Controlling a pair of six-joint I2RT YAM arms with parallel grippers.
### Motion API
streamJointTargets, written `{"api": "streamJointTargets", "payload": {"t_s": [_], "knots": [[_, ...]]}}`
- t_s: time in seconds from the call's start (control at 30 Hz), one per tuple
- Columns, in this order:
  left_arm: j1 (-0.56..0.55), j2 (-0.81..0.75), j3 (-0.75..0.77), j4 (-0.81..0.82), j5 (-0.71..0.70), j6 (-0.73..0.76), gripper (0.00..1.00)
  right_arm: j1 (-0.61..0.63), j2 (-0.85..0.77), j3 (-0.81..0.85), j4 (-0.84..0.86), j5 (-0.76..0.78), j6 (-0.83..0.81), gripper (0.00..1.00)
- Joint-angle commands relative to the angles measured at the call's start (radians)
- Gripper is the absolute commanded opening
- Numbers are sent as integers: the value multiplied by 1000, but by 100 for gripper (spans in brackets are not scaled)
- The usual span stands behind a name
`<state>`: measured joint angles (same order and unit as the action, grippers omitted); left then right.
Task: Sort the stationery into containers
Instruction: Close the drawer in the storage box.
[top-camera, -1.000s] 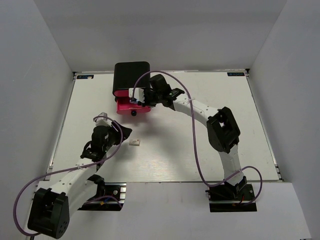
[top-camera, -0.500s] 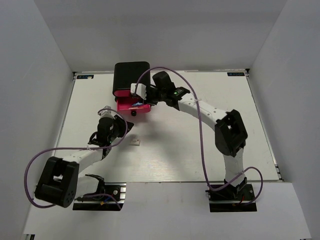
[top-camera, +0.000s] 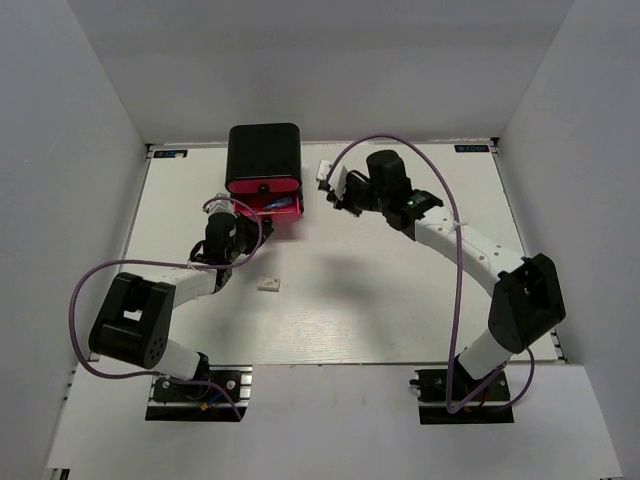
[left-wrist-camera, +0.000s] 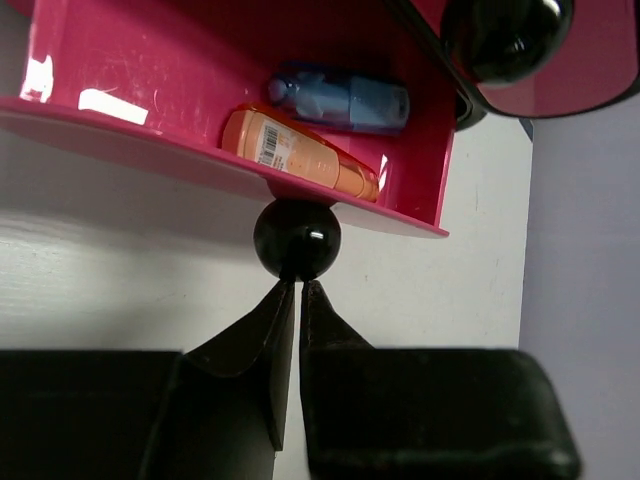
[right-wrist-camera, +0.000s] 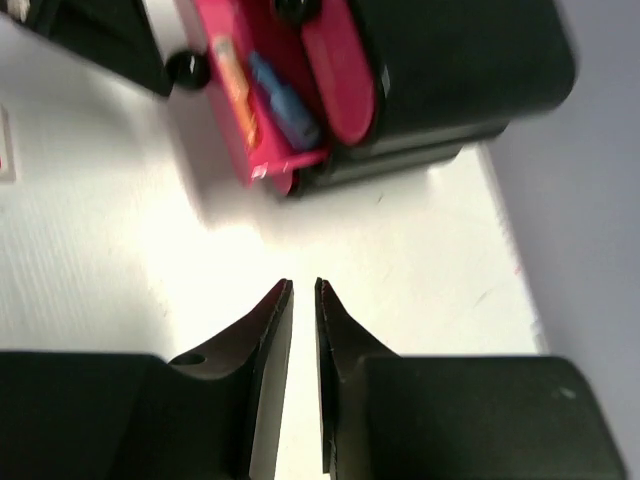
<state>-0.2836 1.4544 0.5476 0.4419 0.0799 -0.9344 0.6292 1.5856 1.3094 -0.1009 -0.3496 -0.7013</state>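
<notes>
The container, a black rounded box (top-camera: 264, 150) with pink-red drawers, stands at the back of the table. Its bottom drawer (left-wrist-camera: 150, 90) is pulled out, with an orange tube (left-wrist-camera: 300, 155) and a blue bottle (left-wrist-camera: 345, 100) lying inside. My left gripper (left-wrist-camera: 298, 285) is shut, with its tips touching the underside of that drawer's black knob (left-wrist-camera: 296, 238). To the right of the box my right gripper (right-wrist-camera: 303, 285) hangs shut and empty over the bare table, well clear of the drawer (right-wrist-camera: 270, 120). A small white block (top-camera: 268, 284) lies on the table in front of the box.
Another drawer front with its own black knob (left-wrist-camera: 505, 35) sits just above the open drawer. White walls (top-camera: 90, 150) enclose the table on three sides. The right arm's purple cable (top-camera: 420, 150) loops above the table.
The right gripper has pulled back from the open drawer to the right and closed. The left gripper has moved up to the drawer's knob and closed.
</notes>
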Motion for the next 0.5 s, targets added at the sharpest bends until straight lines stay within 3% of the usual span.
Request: {"api": "streamJointTargets", "payload": {"t_s": [0.0, 0.47], "knots": [[-2, 12, 43, -6, -51, -38, 18, -25, -51, -53, 40, -9, 39, 20], [8, 122, 179, -52, -150, -132, 18, -78, -125, -189, 47, -43, 72, 20]]}}
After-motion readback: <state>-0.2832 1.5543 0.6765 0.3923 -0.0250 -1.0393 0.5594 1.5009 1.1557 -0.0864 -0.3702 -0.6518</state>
